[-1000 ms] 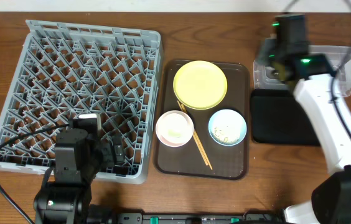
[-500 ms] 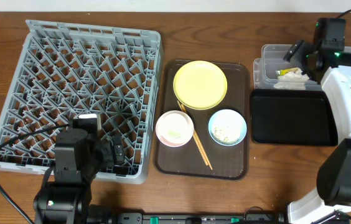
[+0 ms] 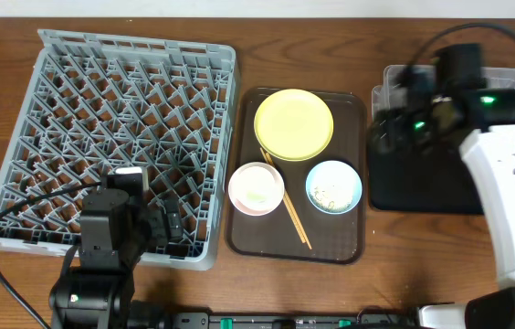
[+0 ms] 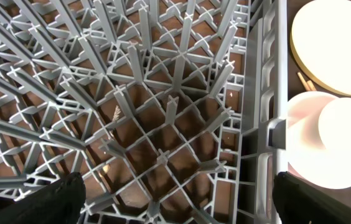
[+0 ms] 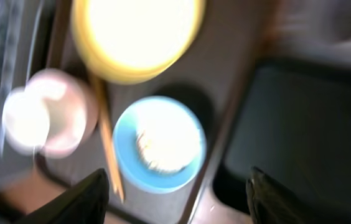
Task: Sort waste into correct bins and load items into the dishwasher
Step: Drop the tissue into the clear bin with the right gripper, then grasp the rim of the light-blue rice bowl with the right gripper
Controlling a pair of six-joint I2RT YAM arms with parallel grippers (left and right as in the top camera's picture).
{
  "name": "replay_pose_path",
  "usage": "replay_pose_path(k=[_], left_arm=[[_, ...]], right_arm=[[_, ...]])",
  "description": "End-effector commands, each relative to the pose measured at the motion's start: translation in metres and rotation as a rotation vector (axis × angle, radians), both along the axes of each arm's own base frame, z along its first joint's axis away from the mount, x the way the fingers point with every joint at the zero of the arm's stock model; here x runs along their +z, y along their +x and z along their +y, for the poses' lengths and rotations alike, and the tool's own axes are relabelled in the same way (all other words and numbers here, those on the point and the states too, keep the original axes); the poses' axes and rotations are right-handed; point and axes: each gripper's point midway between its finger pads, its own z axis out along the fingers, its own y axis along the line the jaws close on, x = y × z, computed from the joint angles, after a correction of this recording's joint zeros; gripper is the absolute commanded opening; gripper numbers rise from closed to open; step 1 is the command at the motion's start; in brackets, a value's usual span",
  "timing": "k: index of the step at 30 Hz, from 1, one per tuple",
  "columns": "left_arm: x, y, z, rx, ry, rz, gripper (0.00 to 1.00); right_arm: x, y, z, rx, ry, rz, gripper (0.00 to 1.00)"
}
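The grey dishwasher rack (image 3: 130,128) fills the left of the table. On a brown serving tray (image 3: 353,247) lie the yellow plate (image 3: 294,123), the pink bowl (image 3: 257,188), the light blue bowl (image 3: 334,186) holding rice scraps (image 5: 157,146), and chopsticks (image 3: 292,215). A small white cup (image 4: 343,140) sits at the pink bowl. My right gripper (image 5: 182,199) hangs open and empty between the brown tray and the black tray bin (image 3: 431,183). My left gripper (image 4: 175,205) is open over the rack's near right corner. The clear tub bin (image 3: 513,82) is partly hidden by my right arm.
My right arm (image 3: 504,183) crosses above the black tray and the clear tub. My left arm's base (image 3: 102,247) stands at the rack's front edge. Bare wooden table (image 3: 404,265) lies in front of the black tray. The right wrist view is motion-blurred.
My right gripper has opened over the clear tub, where wrapper and paper showed half a second ago, then swung left and forward towards the brown tray. The left arm has not moved.
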Motion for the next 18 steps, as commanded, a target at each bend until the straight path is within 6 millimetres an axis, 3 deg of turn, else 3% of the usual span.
replay_pose_path(k=[1, 5, 6, 8, 10, 18], left_arm=[[0.008, 0.002, 0.001, 0.009, -0.001, -0.019, 0.96], [0.008, 0.002, 0.001, 0.009, -0.001, -0.018, 0.96], [0.008, 0.002, 0.001, 0.009, -0.001, -0.019, 0.96], [0.008, 0.002, 0.001, 0.009, -0.001, -0.018, 0.96], [0.008, 0.002, 0.001, 0.009, -0.001, -0.018, 0.96], [0.008, 0.002, 0.001, 0.009, -0.001, -0.018, 0.96]], right_arm=[[-0.022, -0.027, 0.033, 0.209, -0.001, 0.047, 0.68], [-0.056, -0.05, 0.061, 0.299, -0.009, 0.093, 0.63], [-0.074, -0.059, 0.075, 0.352, -0.012, 0.09, 0.59], [-0.089, -0.065, 0.084, 0.384, -0.023, 0.077, 0.52], [-0.105, -0.066, 0.089, 0.372, -0.054, 0.058, 0.52], [-0.141, -0.076, 0.11, 0.362, -0.058, 0.001, 0.47]])
